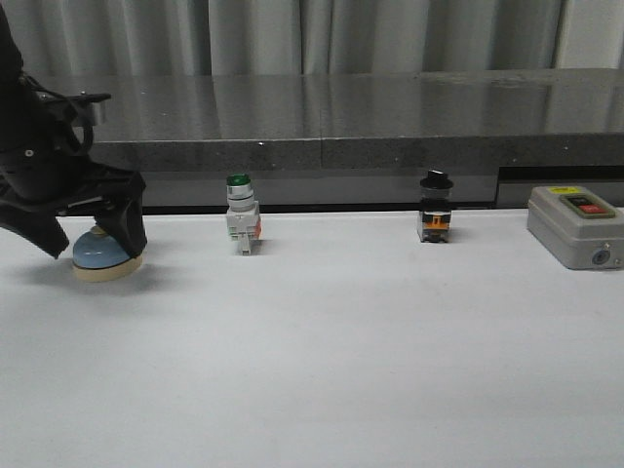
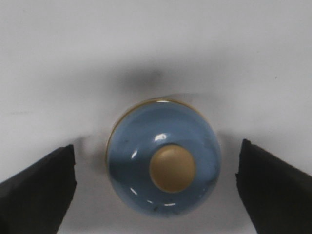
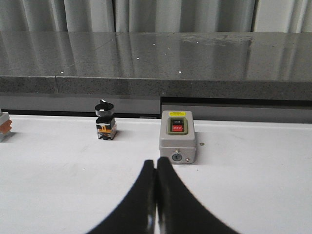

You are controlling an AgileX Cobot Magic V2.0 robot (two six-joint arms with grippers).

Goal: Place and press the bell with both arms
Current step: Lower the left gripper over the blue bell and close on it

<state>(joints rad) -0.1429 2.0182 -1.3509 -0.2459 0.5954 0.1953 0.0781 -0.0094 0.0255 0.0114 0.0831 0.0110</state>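
The bell [image 1: 105, 255] sits on the table [image 1: 322, 351], far left of the green-capped switch [image 1: 241, 227]. The left claw [image 1: 90, 234] straddles it from directly above, wide open, fingers clear of the dome. The right claw [image 3: 156, 195] is closed, empty, facing the grey box [image 3: 177, 136].
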